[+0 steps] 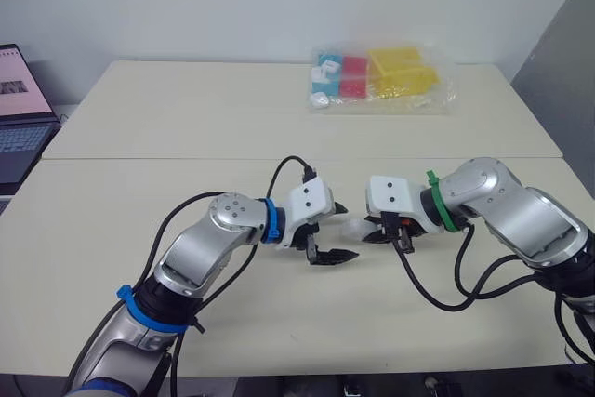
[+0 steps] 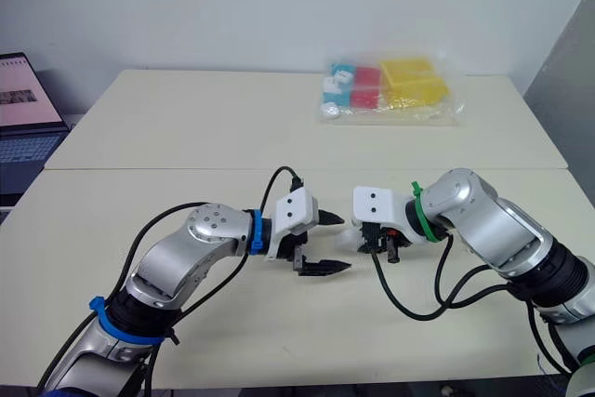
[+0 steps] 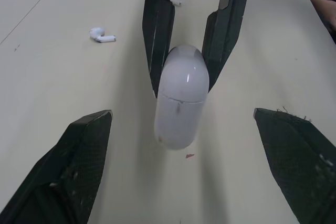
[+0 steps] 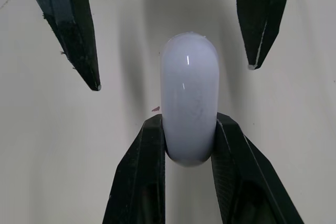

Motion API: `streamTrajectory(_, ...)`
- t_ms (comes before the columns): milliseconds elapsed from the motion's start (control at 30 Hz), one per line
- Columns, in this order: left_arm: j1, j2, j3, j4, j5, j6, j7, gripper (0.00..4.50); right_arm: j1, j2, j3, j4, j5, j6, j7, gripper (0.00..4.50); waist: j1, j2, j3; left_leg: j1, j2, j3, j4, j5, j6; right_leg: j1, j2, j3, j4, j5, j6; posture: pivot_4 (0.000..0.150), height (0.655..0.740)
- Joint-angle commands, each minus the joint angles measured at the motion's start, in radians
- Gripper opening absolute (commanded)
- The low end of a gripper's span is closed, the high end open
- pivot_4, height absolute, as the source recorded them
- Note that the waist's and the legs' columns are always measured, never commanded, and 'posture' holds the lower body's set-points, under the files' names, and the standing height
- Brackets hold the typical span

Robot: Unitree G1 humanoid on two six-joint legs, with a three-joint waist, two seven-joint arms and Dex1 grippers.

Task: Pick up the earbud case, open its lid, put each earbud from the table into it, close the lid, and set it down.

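With my right tool [image 4: 189, 121] clamped on one end of the earbud case [image 4: 189, 93] over the desk [image 1: 186, 137], I'd ease the wide-open left tool [image 1: 340, 231] onto the free end, probably the lid, and take the case over gently.

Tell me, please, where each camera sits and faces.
Head eyes: head-mounted, facing forward-down over the table; both arms, left claw opposite right claw.
Left wrist: left arm, looking along its open claw at the earbud case and an earbud.
Right wrist: right arm, looking along its claw, shut on the case.
Shared: both wrist views show the case and both claws.
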Motion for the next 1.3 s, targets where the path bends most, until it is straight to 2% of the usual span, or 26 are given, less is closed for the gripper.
streamTrajectory(33, -0.012, -0.013, 0.005, -0.006, -0.005, -0.012, 0.001, 3.28, -0.005, 0.002, -0.040, -0.026, -0.002, -0.006, 0.012, 0.77, 0.000, 0.000, 0.000, 0.000, 0.000, 0.000, 0.000, 0.000, 0.000, 0.000, 0.000, 0.000, 0.000, 0.000, 0.000, 0.150, 0.7400)
streamTrajectory(267, -0.009, -0.019, 0.003, -0.003, -0.002, -0.008, 0.008, 0.91, -0.010, 0.013, -0.043, -0.022, -0.007, -0.004, 0.015, 0.77, 0.000, 0.000, 0.000, 0.000, 0.000, 0.000, 0.001, 0.000, 0.000, 0.000, 0.000, 0.000, 0.000, 0.000, 0.000, 0.150, 0.7400)
streamTrajectory(300, -0.005, -0.019, 0.003, -0.004, -0.002, -0.007, 0.008, 0.77, -0.011, 0.017, -0.044, -0.023, -0.008, -0.003, 0.014, 0.77, 0.000, 0.000, 0.000, 0.000, 0.000, 0.000, 0.001, 0.000, 0.000, 0.000, 0.000, 0.000, 0.000, 0.000, 0.000, 0.150, 0.7400)
streamTrajectory(733, 0.014, -0.022, -0.004, 0.003, 0.025, -0.053, 0.016, 0.77, 0.002, 0.028, -0.059, -0.044, 0.010, -0.006, 0.037, 0.77, 0.000, 0.000, 0.000, 0.000, 0.000, 0.000, 0.001, 0.000, 0.000, 0.000, 0.000, 0.000, 0.001, 0.001, -0.001, 0.150, 0.7400)
streamTrajectory(1033, 0.092, -0.047, 0.041, 0.058, 0.003, -0.131, 0.022, 0.77, 0.037, -0.058, -0.121, -0.030, -0.005, -0.043, 0.071, 3.96, 0.001, 0.000, 0.000, 0.001, 0.000, 0.000, 0.002, 0.000, 0.000, 0.001, 0.000, 0.000, 0.001, 0.001, -0.001, 0.150, 0.7400)
streamTrajectory(1133, 0.122, -0.060, 0.073, 0.087, -0.019, -0.192, 0.008, 0.77, 0.075, -0.122, -0.170, -0.039, 0.004, -0.085, 0.102, 4.00, 0.003, 0.000, 0.000, 0.001, 0.000, 0.000, 0.002, 0.000, 0.000, 0.001, 0.000, 0.000, 0.001, 0.001, -0.001, 0.150, 0.7400)
streamTrajectory(1300, 0.188, -0.173, 0.209, 0.131, -0.181, -0.247, -0.007, 0.77, 0.158, -0.159, -0.325, -0.036, 0.041, -0.219, 0.102, 4.00, 0.002, 0.000, 0.000, 0.001, 0.000, 0.001, 0.002, 0.000, 0.000, 0.002, -0.001, 0.000, 0.001, 0.001, -0.001, 0.150, 0.7400)
